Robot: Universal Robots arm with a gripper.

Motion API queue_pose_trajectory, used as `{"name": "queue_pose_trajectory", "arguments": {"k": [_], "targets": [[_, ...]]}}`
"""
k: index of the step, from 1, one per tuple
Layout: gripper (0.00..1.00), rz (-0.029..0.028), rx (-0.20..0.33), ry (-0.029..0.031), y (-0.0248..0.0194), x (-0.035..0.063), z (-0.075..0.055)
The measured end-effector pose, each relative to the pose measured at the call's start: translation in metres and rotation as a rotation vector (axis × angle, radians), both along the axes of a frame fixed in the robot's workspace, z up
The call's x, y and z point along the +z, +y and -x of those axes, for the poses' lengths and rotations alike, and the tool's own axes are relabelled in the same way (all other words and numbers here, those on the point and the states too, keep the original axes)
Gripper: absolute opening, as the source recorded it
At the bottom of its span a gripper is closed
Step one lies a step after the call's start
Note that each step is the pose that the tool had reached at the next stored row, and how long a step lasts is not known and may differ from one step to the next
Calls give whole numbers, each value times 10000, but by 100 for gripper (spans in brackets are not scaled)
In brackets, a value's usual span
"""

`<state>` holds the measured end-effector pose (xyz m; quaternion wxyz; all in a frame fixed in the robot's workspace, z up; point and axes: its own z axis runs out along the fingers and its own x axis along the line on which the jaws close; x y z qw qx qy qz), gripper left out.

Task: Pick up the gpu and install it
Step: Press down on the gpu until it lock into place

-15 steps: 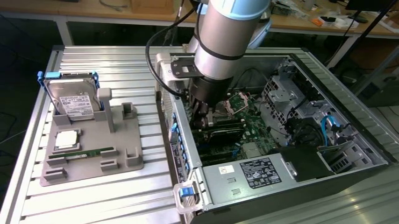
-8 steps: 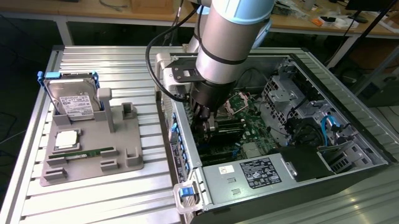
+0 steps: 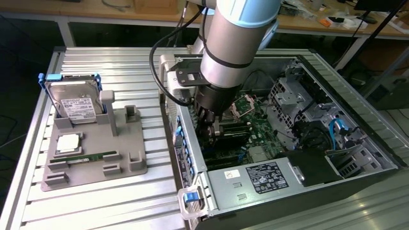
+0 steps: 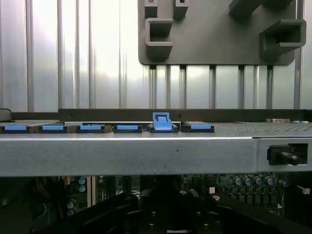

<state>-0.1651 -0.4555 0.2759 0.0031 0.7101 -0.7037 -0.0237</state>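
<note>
Grey tray (image 3: 89, 165) beside the computer case (image 3: 357, 143) holds no gpu. Gripper (image 3: 210, 125), pressed together, is down inside the case over the motherboard (image 3: 259, 132), gpu (image 3: 225, 133) apparently at its slot; seating unconfirmed.

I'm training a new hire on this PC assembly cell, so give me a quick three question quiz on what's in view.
1. True or false: the arm reaches down inside the open computer case.
2. What stands upright at the back of the grey holder? A) hard drive B) fan C) cable
3. What colour are the clips along the case edge?

Key: 1 true; 2 A, the hard drive; 3 blue.
</note>
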Motion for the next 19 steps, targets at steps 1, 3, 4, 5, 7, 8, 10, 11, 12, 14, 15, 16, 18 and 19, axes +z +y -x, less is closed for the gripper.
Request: {"name": "queue_pose_trajectory", "arguments": {"k": [1,3,4,5,7,8,10,11,12,14,15,16,18,19], "targets": [[11,1,0,1,0,-3,1],[11,1,-1,1,0,-2,1],[11,1,-1,1,0,-3,1],[11,1,-2,0,0,-3,1],[11,0,-2,-1,1,-11,2],[11,6,-1,3,0,-23,3],[11,9,-1,4,-1,-31,4],[11,7,-1,2,-1,-33,4],[11,3,-2,0,0,-35,4],[11,1,-2,-2,0,-36,4],[11,1,-1,-2,0,-39,4],[11,8,-1,2,-2,-50,4],[11,12,-2,6,-1,-61,4],[11,8,-2,4,-1,-63,5]]}}
